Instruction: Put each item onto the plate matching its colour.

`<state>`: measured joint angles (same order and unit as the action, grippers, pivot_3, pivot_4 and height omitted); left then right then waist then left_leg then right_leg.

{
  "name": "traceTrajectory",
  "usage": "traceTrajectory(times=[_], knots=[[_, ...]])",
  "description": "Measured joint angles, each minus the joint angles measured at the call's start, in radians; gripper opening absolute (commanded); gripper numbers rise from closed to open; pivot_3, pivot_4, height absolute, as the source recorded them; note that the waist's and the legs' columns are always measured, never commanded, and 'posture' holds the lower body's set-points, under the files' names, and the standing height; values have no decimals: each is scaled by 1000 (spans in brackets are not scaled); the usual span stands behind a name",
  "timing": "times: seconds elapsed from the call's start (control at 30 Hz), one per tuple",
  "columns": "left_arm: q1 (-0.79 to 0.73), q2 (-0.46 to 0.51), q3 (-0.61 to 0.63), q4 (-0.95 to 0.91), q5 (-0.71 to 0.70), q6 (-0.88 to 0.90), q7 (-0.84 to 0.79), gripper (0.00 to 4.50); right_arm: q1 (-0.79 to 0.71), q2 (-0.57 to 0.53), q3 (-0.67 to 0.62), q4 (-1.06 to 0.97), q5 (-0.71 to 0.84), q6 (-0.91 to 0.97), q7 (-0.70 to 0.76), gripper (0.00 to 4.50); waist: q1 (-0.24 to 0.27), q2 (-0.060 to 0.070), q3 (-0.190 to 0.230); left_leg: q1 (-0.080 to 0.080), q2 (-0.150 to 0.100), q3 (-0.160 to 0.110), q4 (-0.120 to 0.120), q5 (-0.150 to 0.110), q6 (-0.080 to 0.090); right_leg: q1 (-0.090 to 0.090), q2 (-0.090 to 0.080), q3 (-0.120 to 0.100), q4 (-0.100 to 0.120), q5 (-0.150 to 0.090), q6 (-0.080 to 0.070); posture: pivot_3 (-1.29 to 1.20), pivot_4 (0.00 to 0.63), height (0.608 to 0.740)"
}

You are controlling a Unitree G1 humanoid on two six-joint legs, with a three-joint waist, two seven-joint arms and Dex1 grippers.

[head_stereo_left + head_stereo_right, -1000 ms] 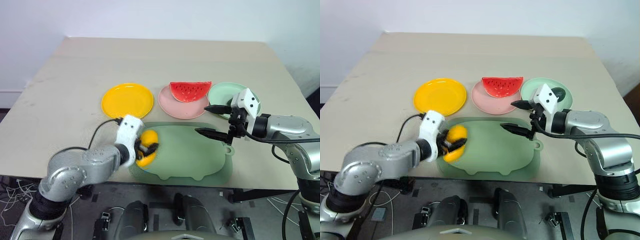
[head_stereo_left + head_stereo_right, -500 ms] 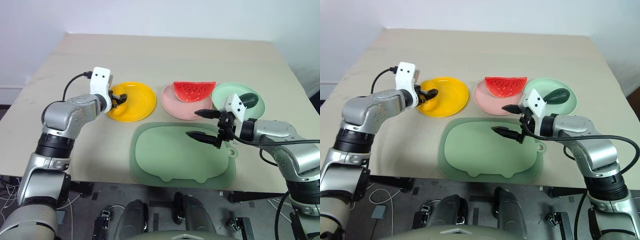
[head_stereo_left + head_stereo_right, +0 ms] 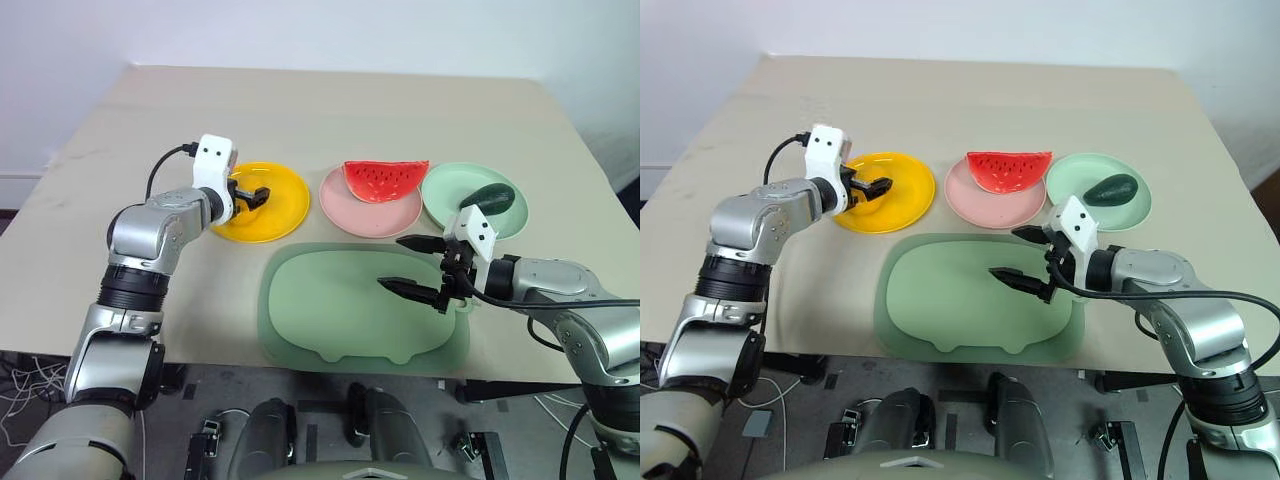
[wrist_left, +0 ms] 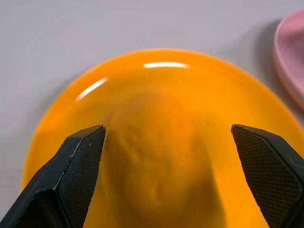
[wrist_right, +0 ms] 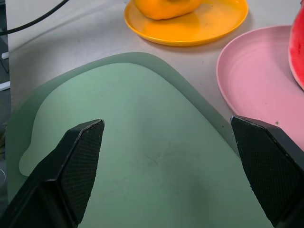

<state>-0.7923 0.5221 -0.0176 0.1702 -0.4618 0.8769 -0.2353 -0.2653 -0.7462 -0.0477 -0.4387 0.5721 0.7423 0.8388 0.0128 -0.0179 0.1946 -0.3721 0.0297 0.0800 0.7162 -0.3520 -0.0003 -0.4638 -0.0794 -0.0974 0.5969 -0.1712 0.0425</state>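
The yellow mango lies on the yellow plate, between the spread fingers of my open left gripper, which hovers low over the plate's left half. The red watermelon wedge rests on the pink plate. On the mint green plate at the right sits the dark green avocado. My right gripper stands open and holds nothing, above the right part of the pale green tray.
The tray lies near the table's front edge, its ring tab under my right wrist. The three plates stand in a row behind it. Bare tan tabletop stretches beyond the plates.
My left arm carried the mango from the tray's left edge up to the yellow plate and opened its jaws there. The right gripper stayed open over the tray.
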Motion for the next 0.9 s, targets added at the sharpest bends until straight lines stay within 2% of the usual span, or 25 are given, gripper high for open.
traceTrajectory(times=[0.27,0.4,0.47,0.57,0.7,0.8,0.9], knots=[[135,22,268,-303,-50,70,52,4457,-19,-39,-6,62,-14,-11,29,4500,1,0,0,0,0,0,0,2,-4,0,0,0,0,0,0,0,150,740],[511,113,390,-559,-52,-33,-79,4457,-30,-53,-34,110,-26,-35,31,4500,-15,0,0,1,2,2,-1,2,-4,-1,0,2,0,0,0,0,150,740],[688,115,439,-650,-62,-66,-142,4457,-33,-52,-64,149,-26,-48,31,4500,-9,0,0,0,2,2,-1,2,-4,-2,-1,2,0,0,0,0,150,740],[845,101,484,-736,-93,-84,-193,4457,-32,-51,-97,181,-25,-84,37,4500,9,-1,0,0,2,0,1,-2,3,0,-2,0,-1,-2,-4,0,150,740],[914,88,481,-784,-90,-129,-208,4457,-29,-51,-101,219,-39,-116,44,4500,27,0,0,1,2,0,2,-2,2,1,-1,0,-1,-2,-4,0,150,740],[916,44,470,-801,-100,-147,-198,4457,-16,-50,-98,220,-48,-122,45,4500,25,0,0,0,2,0,2,-2,3,1,-1,1,-1,0,-6,0,150,740],[928,44,445,-811,-88,-170,-198,4457,-33,-43,-95,231,-48,-121,41,4500,21,0,0,1,1,2,2,-2,3,0,0,1,-1,1,-3,0,150,740]])
